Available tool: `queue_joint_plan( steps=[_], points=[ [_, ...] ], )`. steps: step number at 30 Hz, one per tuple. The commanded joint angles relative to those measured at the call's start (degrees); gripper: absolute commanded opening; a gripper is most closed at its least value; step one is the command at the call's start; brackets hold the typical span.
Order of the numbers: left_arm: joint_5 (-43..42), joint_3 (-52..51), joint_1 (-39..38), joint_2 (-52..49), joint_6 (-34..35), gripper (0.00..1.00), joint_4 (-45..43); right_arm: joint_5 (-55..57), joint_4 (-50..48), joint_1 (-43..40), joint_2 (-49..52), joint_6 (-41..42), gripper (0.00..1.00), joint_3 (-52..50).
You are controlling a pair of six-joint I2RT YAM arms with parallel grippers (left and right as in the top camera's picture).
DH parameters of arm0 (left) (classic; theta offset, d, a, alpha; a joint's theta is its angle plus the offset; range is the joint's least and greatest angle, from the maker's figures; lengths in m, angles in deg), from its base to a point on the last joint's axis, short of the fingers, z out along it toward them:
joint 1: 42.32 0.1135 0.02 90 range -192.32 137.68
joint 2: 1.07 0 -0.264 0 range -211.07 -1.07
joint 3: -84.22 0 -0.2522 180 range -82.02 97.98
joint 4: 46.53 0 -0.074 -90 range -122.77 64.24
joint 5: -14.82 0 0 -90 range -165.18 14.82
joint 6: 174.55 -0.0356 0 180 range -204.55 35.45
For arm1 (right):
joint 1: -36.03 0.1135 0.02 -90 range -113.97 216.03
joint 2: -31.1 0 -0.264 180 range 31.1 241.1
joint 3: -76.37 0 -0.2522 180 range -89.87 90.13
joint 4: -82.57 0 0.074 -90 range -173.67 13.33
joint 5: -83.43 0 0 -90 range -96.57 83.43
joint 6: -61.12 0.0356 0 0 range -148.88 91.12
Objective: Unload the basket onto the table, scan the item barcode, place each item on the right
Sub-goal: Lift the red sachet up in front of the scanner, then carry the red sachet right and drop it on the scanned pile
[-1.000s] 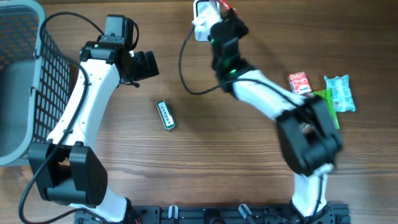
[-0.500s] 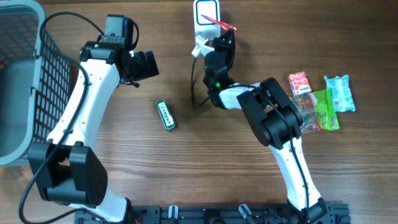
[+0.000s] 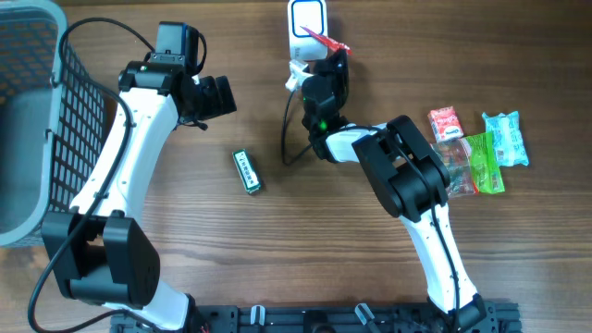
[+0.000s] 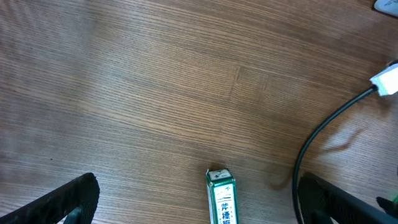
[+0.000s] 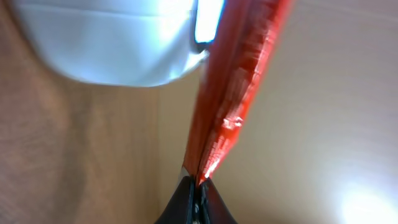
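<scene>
Standing at the far left of the wooden table (image 3: 305,268) is a grey mesh basket (image 3: 42,120). Just right of it the left arm reaches up the table, and the left gripper (image 3: 220,95) hangs with its jaws spread wide and nothing between them. In the left wrist view its two dark fingers (image 4: 71,198) sit at the bottom corners of the frame. A green pack of gum (image 3: 246,171) lies flat on the wood below that gripper, apart from both fingers. Right of the gum a black cable (image 3: 286,139) curves up toward a white barcode scanner (image 3: 306,20) at the table's top edge. The right gripper (image 3: 326,51) is pinched tight on the lower edge of a thin red packet (image 3: 329,39), holding it edge-on just beside the scanner's face; the right wrist view shows the packet (image 5: 239,93) rising from the clamped fingertips next to the scanner's white body (image 5: 118,43). Farther right lie a red snack packet (image 3: 445,123), a green one (image 3: 486,165) and a pale blue one (image 3: 506,137).
</scene>
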Motion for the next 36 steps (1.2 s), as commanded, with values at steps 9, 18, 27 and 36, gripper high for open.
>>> queue_joint_plan(
  steps=[9,18,27,36],
  points=[
    [0.55,-0.15,0.07,-0.33,-0.26,1.00,-0.13,3.04,-0.31,-0.83,0.07,0.90,0.04,0.02],
    [0.55,-0.15,0.07,-0.33,-0.26,1.00,-0.13,6.64,-9.70,0.57,-7.13,3.67,0.04,0.00],
    [0.55,-0.15,0.07,-0.33,-0.26,1.00,-0.13,1.64,51.65,3.19,-32.20,45.79,0.04,-0.07],
    [0.55,-0.15,0.07,-0.33,-0.26,1.00,-0.13,-12.39,108.98,-2.45,-45.18,96.17,0.04,-0.59]
  ],
)
